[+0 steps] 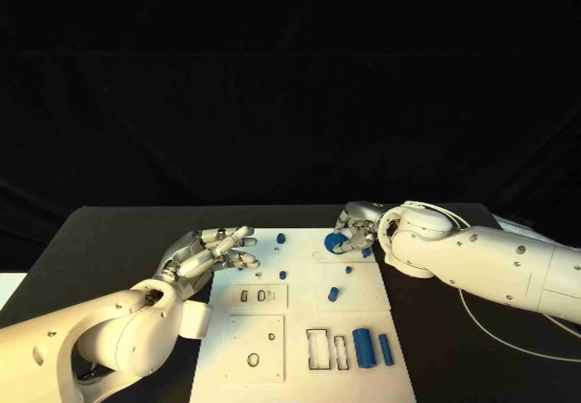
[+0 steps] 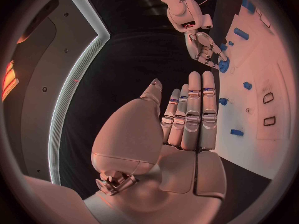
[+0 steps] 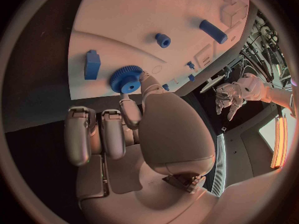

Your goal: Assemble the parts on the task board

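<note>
Counter (image 1: 109, 227), black, carries the white task board (image 1: 363, 369). Left hand (image 1: 212, 252) hovers by the board's far-left edge, fingers straight and apart, holding nothing. Right hand (image 1: 353, 225) pinches one blue gear (image 1: 336, 243) at the board's far end. Two blue bars (image 1: 373, 346) lie side by side

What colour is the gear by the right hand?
Blue. The gear with the right hand touching it shows best in the right wrist view.
</note>
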Action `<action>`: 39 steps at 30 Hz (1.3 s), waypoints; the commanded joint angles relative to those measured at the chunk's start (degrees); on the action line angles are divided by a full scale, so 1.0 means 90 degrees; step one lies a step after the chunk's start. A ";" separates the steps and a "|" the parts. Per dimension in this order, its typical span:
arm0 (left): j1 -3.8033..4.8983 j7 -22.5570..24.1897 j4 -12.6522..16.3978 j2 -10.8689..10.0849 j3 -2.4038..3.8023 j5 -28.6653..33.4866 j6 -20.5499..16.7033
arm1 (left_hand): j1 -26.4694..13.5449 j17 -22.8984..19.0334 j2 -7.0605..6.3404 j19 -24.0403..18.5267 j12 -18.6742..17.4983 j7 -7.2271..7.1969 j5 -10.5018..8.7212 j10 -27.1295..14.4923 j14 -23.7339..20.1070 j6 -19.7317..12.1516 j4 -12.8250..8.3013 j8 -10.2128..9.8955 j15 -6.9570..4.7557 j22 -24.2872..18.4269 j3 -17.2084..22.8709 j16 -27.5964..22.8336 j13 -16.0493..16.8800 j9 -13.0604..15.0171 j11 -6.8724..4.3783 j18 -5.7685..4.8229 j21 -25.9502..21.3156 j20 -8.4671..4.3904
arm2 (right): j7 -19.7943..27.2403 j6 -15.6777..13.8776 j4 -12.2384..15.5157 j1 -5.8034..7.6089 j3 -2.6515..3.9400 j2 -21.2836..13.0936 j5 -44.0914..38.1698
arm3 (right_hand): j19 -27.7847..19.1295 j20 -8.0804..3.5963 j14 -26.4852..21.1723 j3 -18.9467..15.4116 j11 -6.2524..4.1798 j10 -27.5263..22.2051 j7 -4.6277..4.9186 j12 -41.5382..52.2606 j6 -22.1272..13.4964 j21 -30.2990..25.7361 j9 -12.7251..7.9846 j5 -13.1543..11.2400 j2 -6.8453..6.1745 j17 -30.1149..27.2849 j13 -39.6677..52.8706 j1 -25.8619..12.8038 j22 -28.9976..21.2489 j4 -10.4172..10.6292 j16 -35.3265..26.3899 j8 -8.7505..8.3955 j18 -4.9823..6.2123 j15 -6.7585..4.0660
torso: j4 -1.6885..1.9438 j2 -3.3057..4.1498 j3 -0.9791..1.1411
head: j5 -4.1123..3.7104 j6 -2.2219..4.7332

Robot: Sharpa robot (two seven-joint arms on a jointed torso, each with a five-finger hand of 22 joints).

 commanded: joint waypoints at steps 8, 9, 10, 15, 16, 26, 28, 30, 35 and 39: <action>0.0006 0.0010 -0.0004 0.0021 0.0004 0.0011 0.0155 | 0.0013 0.0006 0.0027 0.0003 -0.0019 0.0029 0.0040 -0.0010 -0.0003 0.0000 -0.0030 -0.0041 0.0015 0.0006 0.0007 -0.0042 -0.0007 -0.0005 0.0025 0.0061 0.0028 -0.0012 | -0.0134 0.0279 0.0003 -0.0048 -0.0011 0.0041 -0.0465 | 0.0101 -0.0039 0.0469 0.0160 -0.0030 0.0206 -0.0027 0.0379 0.0282 0.0068 0.0025 -0.0132 0.0168 0.0566 0.0405 0.0147 0.0391 -0.0162 0.0079 0.0096 -0.0102 -0.0003 | 0.0003 0.0001 -0.0003 | 0.0007 -0.0038; 0.0006 0.0009 -0.0005 0.0021 0.0004 0.0011 0.0157 | 0.0013 0.0006 0.0027 0.0003 -0.0019 0.0029 0.0040 -0.0010 -0.0003 0.0000 -0.0030 -0.0041 0.0015 0.0006 0.0007 -0.0042 -0.0007 -0.0005 0.0025 0.0061 0.0028 -0.0012 | -0.0151 0.0287 0.0019 -0.0050 -0.0011 0.0041 -0.0519 | 0.0115 -0.0048 0.0471 0.0206 -0.0042 0.0230 -0.0038 0.0430 0.0344 0.0078 0.0034 -0.0171 0.0192 0.0581 0.0462 0.0180 0.0415 -0.0193 0.0087 0.0118 -0.0106 -0.0012 | 0.0003 0.0001 -0.0004 | 0.0007 -0.0038; 0.0006 0.0008 -0.0006 0.0021 0.0004 0.0011 0.0158 | 0.0020 0.0017 0.0035 0.0000 -0.0024 0.0028 0.0040 -0.0008 -0.0004 0.0002 -0.0036 -0.0044 0.0015 0.0008 0.0013 -0.0046 -0.0007 -0.0004 0.0024 0.0061 0.0030 -0.0013 | -0.0173 0.0291 0.0037 -0.0053 -0.0011 0.0040 -0.0569 | 0.0127 -0.0056 0.0473 0.0259 -0.0056 0.0255 -0.0057 0.0481 0.0416 0.0086 0.0045 -0.0262 0.0224 0.0594 0.0518 0.0220 0.0434 -0.0229 0.0095 0.0146 -0.0110 -0.0024 | 0.0004 -0.0002 -0.0005 | 0.0004 -0.0039; 0.0006 -0.0011 -0.0007 0.0022 0.0004 0.0037 0.0178 | 0.0021 0.0018 0.0036 0.0000 -0.0024 0.0028 0.0040 -0.0007 -0.0004 0.0002 -0.0037 -0.0044 0.0015 0.0008 0.0014 -0.0047 -0.0007 -0.0004 0.0024 0.0061 0.0030 -0.0013 | -0.0250 0.0283 0.0136 -0.0068 -0.0014 0.0036 -0.0839 | 0.0184 -0.0100 0.0482 0.0510 -0.0120 0.0326 -0.0132 0.0628 0.0650 0.0122 0.0083 -0.0707 0.0336 0.0650 0.0689 0.0418 0.0526 -0.0411 0.0124 0.0243 -0.0129 -0.0077 | 0.0009 0.0001 -0.0005 | 0.0001 -0.0038; 0.0006 -0.0031 -0.0008 0.0024 0.0004 0.0141 0.0199 | 0.0027 0.0026 0.0043 -0.0001 -0.0026 0.0027 0.0040 -0.0005 -0.0005 0.0003 -0.0042 -0.0045 0.0014 0.0009 0.0018 -0.0049 -0.0007 -0.0004 0.0023 0.0061 0.0031 -0.0013 | -0.0264 0.0262 0.0164 -0.0071 -0.0015 0.0035 -0.0940 | 0.0195 -0.0108 0.0483 0.0563 -0.0131 0.0331 -0.0145 0.0639 0.0686 0.0130 0.0089 -0.0709 0.0351 0.0659 0.0706 0.0465 0.0544 -0.0456 0.0128 0.0258 -0.0133 -0.0087 | 0.0011 0.0000 -0.0005 | -0.0002 -0.0037; 0.0006 -0.0089 -0.0010 0.0020 0.0003 0.0580 0.0301 | 0.0064 0.0064 0.0080 -0.0004 -0.0037 0.0020 0.0042 0.0012 -0.0004 0.0015 -0.0071 -0.0051 0.0009 0.0017 0.0047 -0.0060 -0.0007 -0.0002 0.0016 0.0063 0.0041 -0.0017 | -0.0317 -0.0174 0.0463 -0.0114 -0.0025 0.0024 -0.1560 | 0.0290 -0.0148 0.0494 0.0822 -0.0172 0.0384 -0.0188 0.0725 0.0827 0.0188 0.0103 -0.0698 0.0352 0.0720 0.0826 0.0467 0.0695 -0.0588 0.0159 0.0304 -0.0166 -0.0120 | 0.0016 0.0002 -0.0012 | -0.0022 -0.0019; 0.0006 -0.0090 -0.0008 0.0021 0.0003 0.0587 0.0311 | 0.0064 0.0064 0.0080 -0.0004 -0.0037 0.0020 0.0042 0.0012 -0.0004 0.0015 -0.0071 -0.0051 0.0009 0.0017 0.0047 -0.0060 -0.0007 -0.0002 0.0016 0.0063 0.0041 -0.0017 | -0.0330 -0.0210 0.0529 -0.0117 -0.0025 0.0020 -0.1560 | 0.0310 -0.0153 0.0494 0.0865 -0.0177 0.0398 -0.0195 0.0746 0.0848 0.0200 0.0104 -0.0635 0.0346 0.0724 0.0853 0.0410 0.0726 -0.0577 0.0161 0.0308 -0.0173 -0.0124 | 0.0021 0.0003 -0.0013 | -0.0019 -0.0016; 0.0006 -0.0091 -0.0006 0.0020 0.0003 0.0594 0.0320 | 0.0064 0.0064 0.0080 -0.0004 -0.0037 0.0020 0.0042 0.0012 -0.0004 0.0015 -0.0071 -0.0051 0.0009 0.0017 0.0047 -0.0060 -0.0007 -0.0002 0.0016 0.0063 0.0041 -0.0017 | -0.0355 -0.0249 0.0635 -0.0120 -0.0025 0.0012 -0.1491 | 0.0341 -0.0160 0.0494 0.0919 -0.0192 0.0411 -0.0213 0.0758 0.0885 0.0218 0.0113 -0.0548 0.0334 0.0722 0.0877 0.0322 0.0773 -0.0556 0.0160 0.0320 -0.0183 -0.0133 | 0.0028 0.0005 -0.0012 | -0.0016 -0.0010; 0.0006 -0.0092 -0.0002 0.0017 0.0003 0.0601 0.0327 | 0.0070 0.0071 0.0084 -0.0005 -0.0040 0.0019 0.0042 0.0012 -0.0005 0.0014 -0.0077 -0.0053 0.0008 0.0018 0.0051 -0.0063 -0.0007 -0.0003 0.0016 0.0063 0.0042 -0.0017 | -0.0427 -0.0395 0.0899 -0.0112 -0.0023 0.0029 -0.1351 | 0.0362 -0.0172 0.0493 0.1040 -0.0196 0.0413 -0.0220 0.0742 0.0886 0.0232 0.0118 -0.0327 0.0292 0.0722 0.0894 0.0149 0.0808 -0.0520 0.0159 0.0302 -0.0191 -0.0144 | 0.0031 0.0001 -0.0018 | -0.0001 -0.0002; 0.0006 -0.0093 0.0002 0.0019 0.0003 0.0602 0.0331 | 0.0073 0.0073 0.0086 -0.0006 -0.0041 0.0018 0.0042 0.0012 -0.0006 0.0014 -0.0079 -0.0054 0.0008 0.0019 0.0052 -0.0064 -0.0007 -0.0003 0.0016 0.0063 0.0043 -0.0017 | -0.0490 -0.0573 0.1026 -0.0086 -0.0021 0.0156 -0.1360 | 0.0400 -0.0177 0.0493 0.1130 -0.0201 0.0422 -0.0223 0.0744 0.0888 0.0254 0.0124 -0.0174 0.0253 0.0724 0.0915 0.0075 0.0867 -0.0524 0.0158 0.0294 -0.0203 -0.0147 | 0.0044 0.0001 -0.0029 | 0.0001 -0.0018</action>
